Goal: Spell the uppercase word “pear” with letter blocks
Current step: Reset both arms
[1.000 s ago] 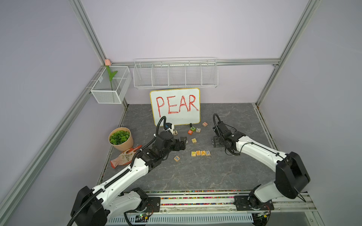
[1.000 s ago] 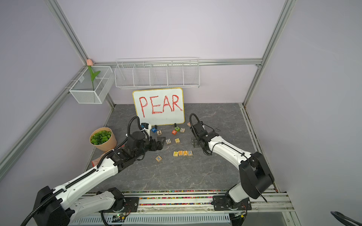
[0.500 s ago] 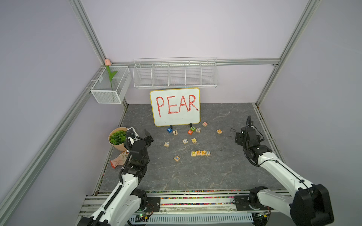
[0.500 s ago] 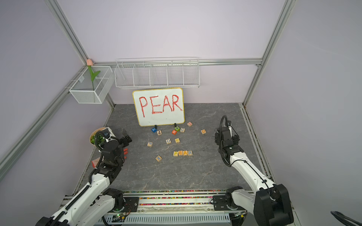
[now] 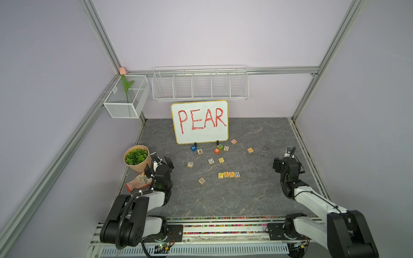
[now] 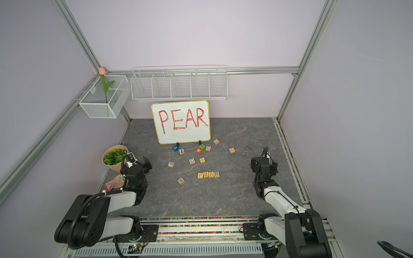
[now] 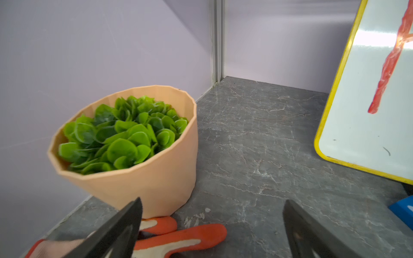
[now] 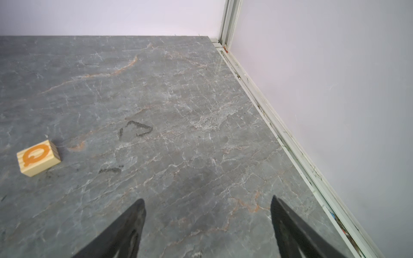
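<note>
The letter blocks (image 5: pixel 229 174) lay in a row, well apart from the left end effector (image 7: pixel 212 207) and right end effector (image 8: pixel 206 202), both wide open and empty.

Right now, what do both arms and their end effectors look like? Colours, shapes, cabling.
They match. The left arm and right arm have white tubular links between chunky black joint housings. A thin black cable loops off each wrist. The left end effector and right end effector each have two matte black fingers tapering to points. No markings are legible.
</note>
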{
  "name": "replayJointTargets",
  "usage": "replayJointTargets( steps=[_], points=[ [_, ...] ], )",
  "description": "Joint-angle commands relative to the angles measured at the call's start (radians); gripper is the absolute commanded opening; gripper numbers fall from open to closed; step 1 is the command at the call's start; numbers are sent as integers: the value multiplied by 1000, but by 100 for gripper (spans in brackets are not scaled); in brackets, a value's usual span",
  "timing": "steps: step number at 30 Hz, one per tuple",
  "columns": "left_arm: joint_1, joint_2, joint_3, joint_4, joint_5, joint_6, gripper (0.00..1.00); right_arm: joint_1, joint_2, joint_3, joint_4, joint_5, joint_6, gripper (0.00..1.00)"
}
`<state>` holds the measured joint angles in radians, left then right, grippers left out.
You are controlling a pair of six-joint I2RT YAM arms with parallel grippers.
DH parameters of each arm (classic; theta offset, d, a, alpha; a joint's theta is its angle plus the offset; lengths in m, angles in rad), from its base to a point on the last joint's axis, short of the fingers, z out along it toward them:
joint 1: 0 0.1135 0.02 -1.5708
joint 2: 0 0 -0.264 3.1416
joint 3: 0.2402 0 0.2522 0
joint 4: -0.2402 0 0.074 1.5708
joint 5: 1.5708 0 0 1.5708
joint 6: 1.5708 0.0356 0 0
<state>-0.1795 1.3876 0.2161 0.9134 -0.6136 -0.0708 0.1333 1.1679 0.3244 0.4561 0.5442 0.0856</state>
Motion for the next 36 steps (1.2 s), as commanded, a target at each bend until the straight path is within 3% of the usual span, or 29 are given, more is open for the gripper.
replayJointTargets(
  steps=[1, 9, 13, 16, 17, 36],
  points=[
    [6, 110, 40, 241, 38, 71, 99, -6, 86, -59, 346, -40, -69, 89],
    [6, 202, 84, 242, 104, 103, 99, -21, 321, -53, 624, -120, -142, 89],
    [48, 166, 165, 19, 165, 49, 99, -32, 403, -19, 638, -171, -155, 89],
    [106, 158, 176, -16, 252, 14, 99, -90, 366, 49, 433, -288, -105, 89],
    [106, 164, 171, 1, 251, 15, 99, -110, 373, 47, 456, -323, -100, 89],
    [106, 165, 167, 12, 251, 20, 99, -105, 368, 47, 443, -320, -104, 89]
  ],
)
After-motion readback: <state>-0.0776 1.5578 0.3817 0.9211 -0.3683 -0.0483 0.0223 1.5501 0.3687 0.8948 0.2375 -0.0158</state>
